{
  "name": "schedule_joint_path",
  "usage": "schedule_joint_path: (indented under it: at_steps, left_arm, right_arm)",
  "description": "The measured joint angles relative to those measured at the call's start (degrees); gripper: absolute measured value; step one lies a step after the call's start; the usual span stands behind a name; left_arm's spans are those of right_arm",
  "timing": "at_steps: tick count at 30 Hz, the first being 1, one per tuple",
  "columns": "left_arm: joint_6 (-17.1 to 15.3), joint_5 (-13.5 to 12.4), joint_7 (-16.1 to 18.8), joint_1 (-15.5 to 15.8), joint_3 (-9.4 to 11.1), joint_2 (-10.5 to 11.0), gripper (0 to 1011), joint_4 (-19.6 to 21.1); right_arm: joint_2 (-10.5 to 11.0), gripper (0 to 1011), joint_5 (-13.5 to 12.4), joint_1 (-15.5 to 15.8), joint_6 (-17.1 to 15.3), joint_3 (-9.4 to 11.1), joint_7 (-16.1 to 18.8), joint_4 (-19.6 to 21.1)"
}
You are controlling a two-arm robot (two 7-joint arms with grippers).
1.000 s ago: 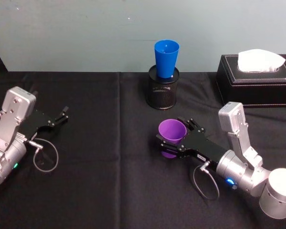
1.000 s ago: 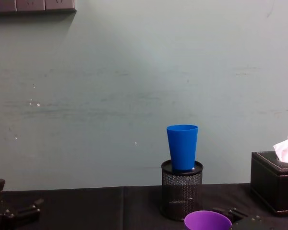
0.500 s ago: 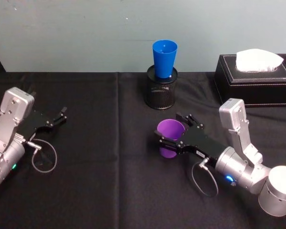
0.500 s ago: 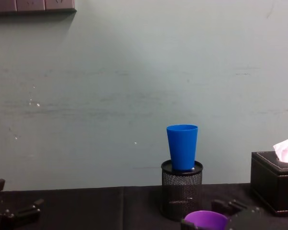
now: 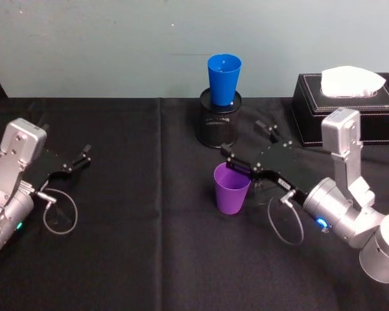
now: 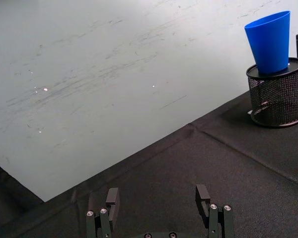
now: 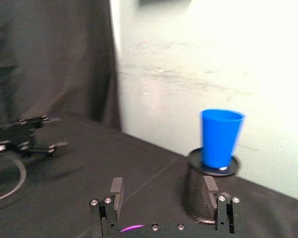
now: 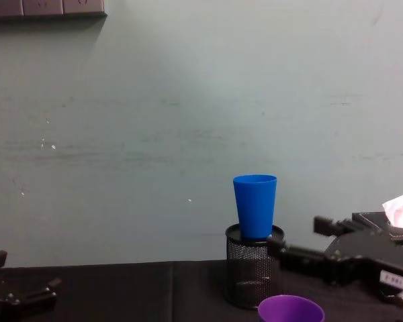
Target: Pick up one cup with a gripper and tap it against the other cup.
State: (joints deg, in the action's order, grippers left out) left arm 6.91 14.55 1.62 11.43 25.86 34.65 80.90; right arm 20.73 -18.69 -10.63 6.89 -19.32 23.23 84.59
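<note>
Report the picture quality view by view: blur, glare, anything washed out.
Right wrist view: wall behind the blue cup is blown out to near white, edges smeared, the dark left side murky. Head view: even light, crisp; the purple cup and right gripper show clearly. Chest view: sharp, flat light, the purple cup cut off at the bottom edge. Left wrist view: clear, wall scuffs legible, left gripper sharp.

My black two-fingered gripper (image 7: 164,198): jaws spread apart, a sliver of purple plastic cup rim (image 7: 131,228) below them. Beyond them: tapered bright-blue plastic cup (image 7: 221,138) upright on black wire-mesh holder (image 7: 201,191), black cloth-covered table (image 7: 89,163).
</note>
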Motion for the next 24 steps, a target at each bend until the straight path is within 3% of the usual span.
schedule_joint_path:
  at_steps: [6,14,24]
  left_arm:
    - [0.0,0.0,0.0,0.0,0.0,0.0,1004,0.0]
    - [0.0,0.0,0.0,0.0,0.0,0.0,1005,0.0]
    - [0.0,0.0,0.0,0.0,0.0,0.0,1005,0.0]
  right_arm:
    - [-0.82,1003,2.18,1.88,-1.56,2.24,-5.49,2.71]
    - [-3.6,1003,7.03,4.67,-5.39,5.75,-15.34,4.45]
    - [-5.99,1003,11.06,4.89,-8.31,7.13,-20.37,2.79]
